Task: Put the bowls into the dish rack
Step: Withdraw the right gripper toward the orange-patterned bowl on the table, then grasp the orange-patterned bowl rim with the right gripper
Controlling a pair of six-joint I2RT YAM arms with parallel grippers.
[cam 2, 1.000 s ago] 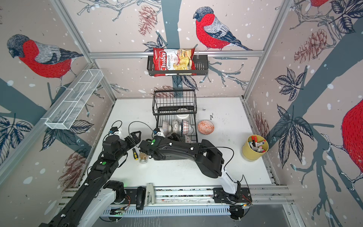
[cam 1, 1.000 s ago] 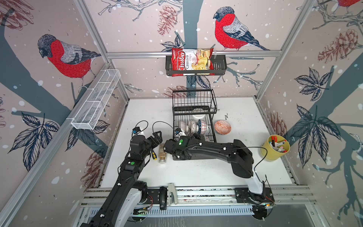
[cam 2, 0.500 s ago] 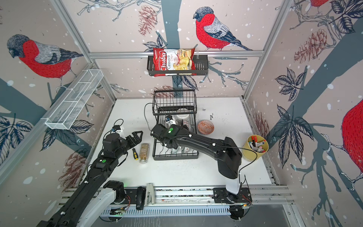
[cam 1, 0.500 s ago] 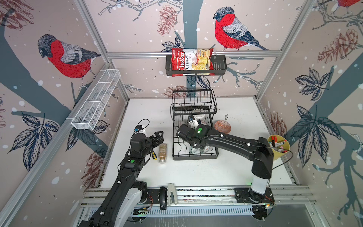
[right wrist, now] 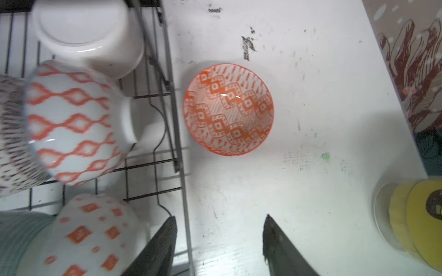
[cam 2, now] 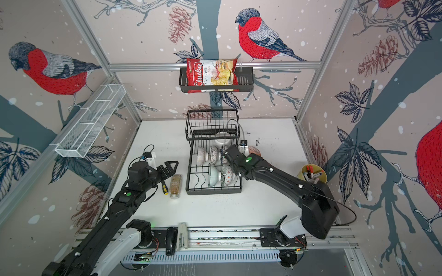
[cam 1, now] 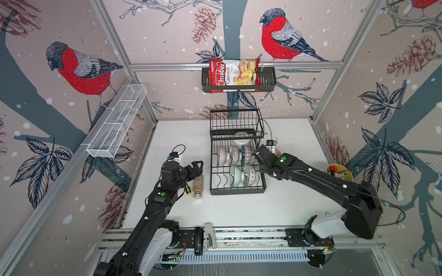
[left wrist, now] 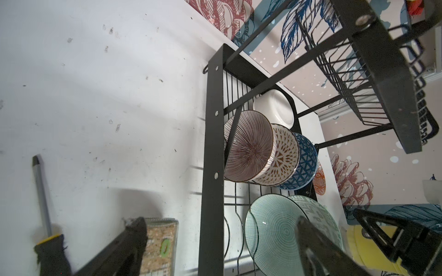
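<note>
Racked bowls (cam 1: 235, 155): six in dish rack (cam 1: 236, 192), one white, five patterned.
Loose: one orange-red bowl (right wrist: 228, 108) on table (cam 1: 239, 210), just beside rack.
Right gripper (right wrist: 218, 218): parted, empty, near it.
Left gripper (cam 1: 196, 167): wide apart, empty, above spice jar (cam 1: 198, 187).
Others: one screwdriver (cam 1: 188, 189), one marker pot (cam 1: 339, 172).

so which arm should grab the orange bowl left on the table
Right. The right gripper hangs open just short of the orange bowl, which sits right of the dish rack. The left gripper is on the rack's other side, by the spice jar.
</note>
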